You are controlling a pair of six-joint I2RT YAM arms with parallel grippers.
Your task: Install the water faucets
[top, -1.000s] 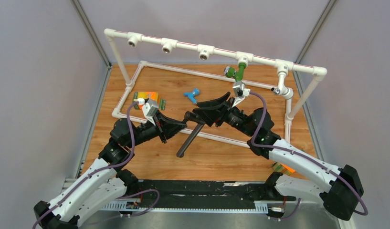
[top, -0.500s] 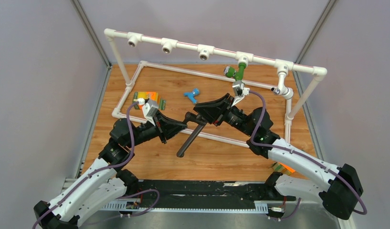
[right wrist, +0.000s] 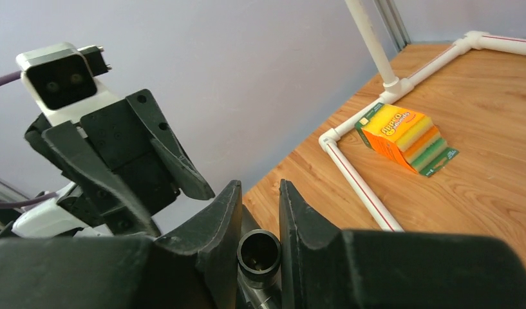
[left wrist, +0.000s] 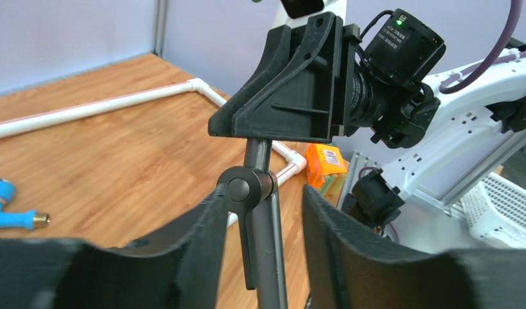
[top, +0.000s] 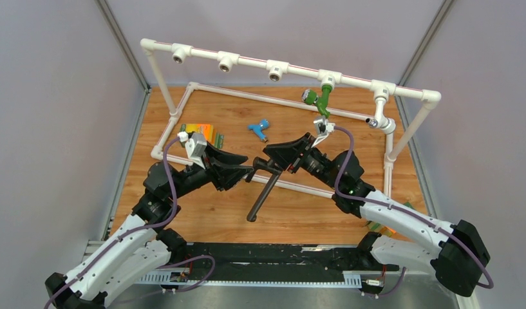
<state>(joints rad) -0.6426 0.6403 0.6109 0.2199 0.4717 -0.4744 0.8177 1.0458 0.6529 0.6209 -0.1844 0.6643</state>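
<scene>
The right gripper (top: 271, 164) was pinched on the upper end of the dark-brown faucet (top: 264, 192). In the right wrist view its fingers pressed on either side of the tube's open mouth. The faucet was held above the middle of the table (top: 202, 215), with its long tube slanting down toward the near side and crossing over the near base rail of the white pipe frame (top: 247, 62).

The left gripper (top: 248, 166) faced it from the left with its fingers spread. In the left wrist view they flanked the tube just below its round side knob. Whether either finger touched the tube could not be told.

Farther back, the blue faucet (top: 259, 128) lay on the table inside the frame. The green faucet (top: 321, 98) hung from a tee on the top rail, just beyond the right wrist. The white-chrome faucet (top: 379, 120) sat under the next tee to the right. Three tee sockets (top: 226, 62) on the left part of that rail faced the near side. An orange sponge pack (top: 199, 131) lay by the frame's left corner, close behind the left wrist.
</scene>
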